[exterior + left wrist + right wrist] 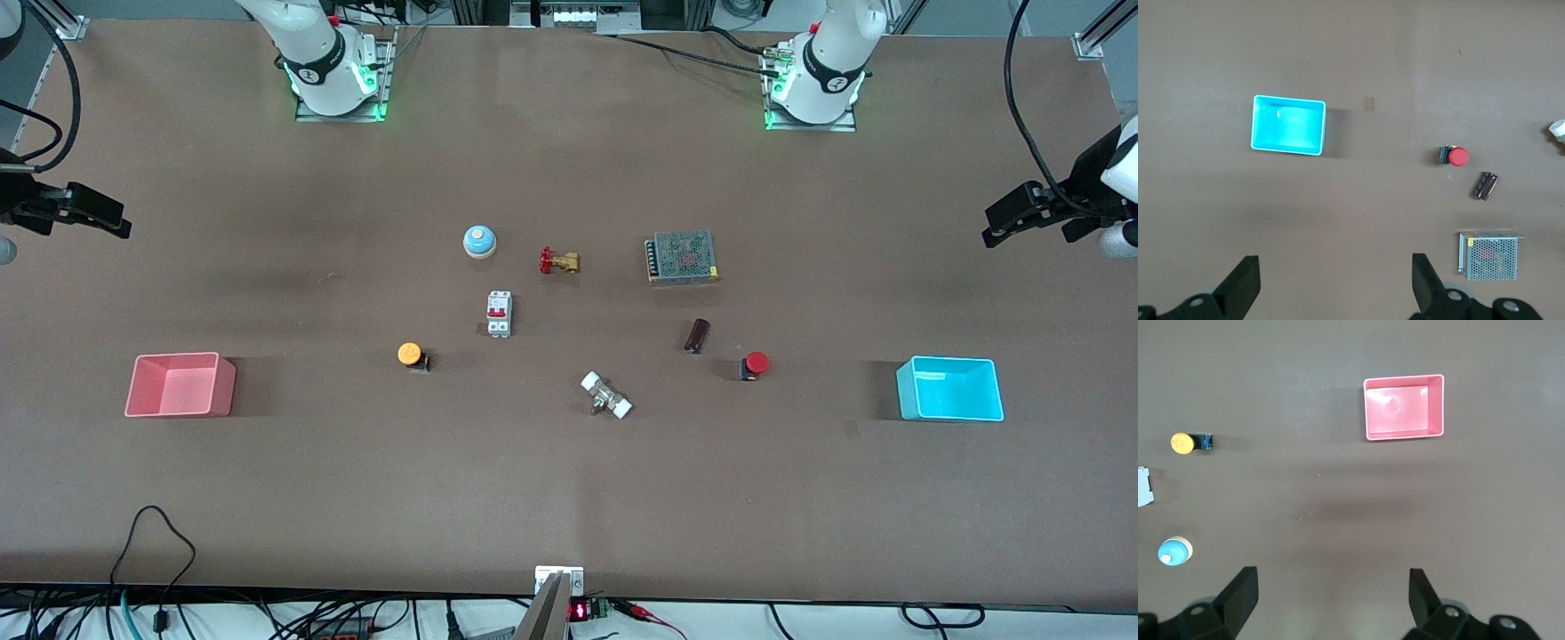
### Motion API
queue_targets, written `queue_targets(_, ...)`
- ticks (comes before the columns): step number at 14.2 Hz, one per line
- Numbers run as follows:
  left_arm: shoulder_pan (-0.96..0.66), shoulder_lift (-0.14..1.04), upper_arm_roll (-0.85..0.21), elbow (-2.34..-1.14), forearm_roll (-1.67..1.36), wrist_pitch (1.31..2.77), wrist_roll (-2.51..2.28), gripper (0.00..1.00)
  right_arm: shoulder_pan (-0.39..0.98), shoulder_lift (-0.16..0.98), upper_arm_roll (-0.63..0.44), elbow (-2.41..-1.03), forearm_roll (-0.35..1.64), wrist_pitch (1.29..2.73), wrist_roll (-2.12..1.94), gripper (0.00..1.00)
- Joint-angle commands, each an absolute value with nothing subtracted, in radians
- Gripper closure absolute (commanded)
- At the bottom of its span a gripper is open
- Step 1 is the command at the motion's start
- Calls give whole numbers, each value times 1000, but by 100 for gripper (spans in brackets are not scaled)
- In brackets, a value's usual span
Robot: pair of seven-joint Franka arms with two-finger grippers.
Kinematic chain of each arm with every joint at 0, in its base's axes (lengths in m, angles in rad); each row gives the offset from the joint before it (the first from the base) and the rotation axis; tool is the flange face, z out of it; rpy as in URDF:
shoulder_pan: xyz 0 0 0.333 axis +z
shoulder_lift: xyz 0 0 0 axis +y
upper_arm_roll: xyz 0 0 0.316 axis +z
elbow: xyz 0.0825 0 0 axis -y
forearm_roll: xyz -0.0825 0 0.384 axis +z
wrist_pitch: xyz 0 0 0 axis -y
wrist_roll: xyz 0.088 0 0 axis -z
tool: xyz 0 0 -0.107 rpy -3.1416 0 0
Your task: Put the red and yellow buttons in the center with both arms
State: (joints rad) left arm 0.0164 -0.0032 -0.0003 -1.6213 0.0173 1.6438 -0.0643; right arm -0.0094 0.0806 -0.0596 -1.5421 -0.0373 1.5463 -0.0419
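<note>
The yellow button (pixel 410 355) lies on the table toward the right arm's end, its orange cap on a small black base; it also shows in the right wrist view (pixel 1182 443). The red button (pixel 755 364) lies toward the left arm's end and shows in the left wrist view (pixel 1457 157). The brown center (pixel 569 338) lies between them. My right gripper (pixel 118 227) hangs open and empty high over its end of the table, fingers wide apart (pixel 1331 580). My left gripper (pixel 991 235) hangs open and empty high over the other end (pixel 1335 267).
A pink bin (pixel 225 388) stands at the right arm's end, a cyan bin (pixel 904 391) at the left arm's end. Around the middle lie a blue bell (pixel 479 241), brass valve (pixel 558 261), white breaker (pixel 499 314), mesh power supply (pixel 682 256), dark cylinder (pixel 697 335) and white-capped fitting (pixel 606 396).
</note>
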Motion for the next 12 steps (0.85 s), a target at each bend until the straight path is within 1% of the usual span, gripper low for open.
queue_targets(1,17,-38,0,-1640,3,1628,-41,0,107,61,-175,-1559,-28,1548,-51,0)
queue_targets(7,15,-101,-9,-1628,-2,1580,-52,0,110,35,-173,-1562,-26,1545,-55,0)
queue_targets(10,17,-100,3,-1589,-2,1557,-40,0,107,35,-175,-1562,-28,1545,-83,0)
queue_targets(12,17,-101,2,-1586,-2,1552,-40,0,106,35,-175,-1562,-26,1543,-86,0)
